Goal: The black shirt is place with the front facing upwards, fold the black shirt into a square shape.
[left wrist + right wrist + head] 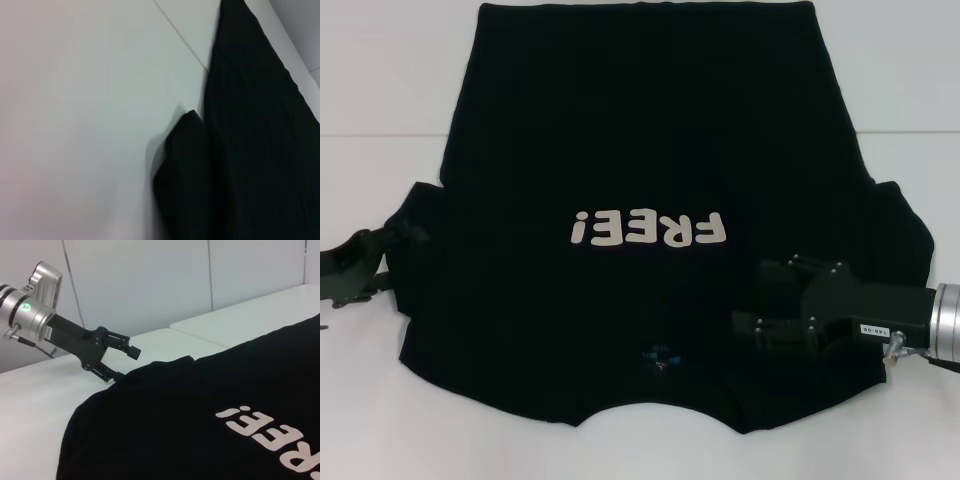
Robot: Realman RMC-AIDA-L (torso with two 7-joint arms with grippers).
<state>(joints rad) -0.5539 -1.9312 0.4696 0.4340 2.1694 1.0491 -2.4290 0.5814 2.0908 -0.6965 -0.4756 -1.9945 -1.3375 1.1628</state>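
Across the white table (380, 420) the black shirt (650, 130) lies flat and unfolded, lettering up, with the left gripper (119, 361) wide open at its nine-o'clock sleeve, the right gripper (775, 300) over its four-o'clock shoulder also wide open, every fold remaining.

One black shirt (650, 150), two grippers: left gripper (360, 262), right gripper (775, 300)

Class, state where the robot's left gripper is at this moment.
The left gripper sits at the black shirt's left sleeve edge, open, low on the head view's left side.
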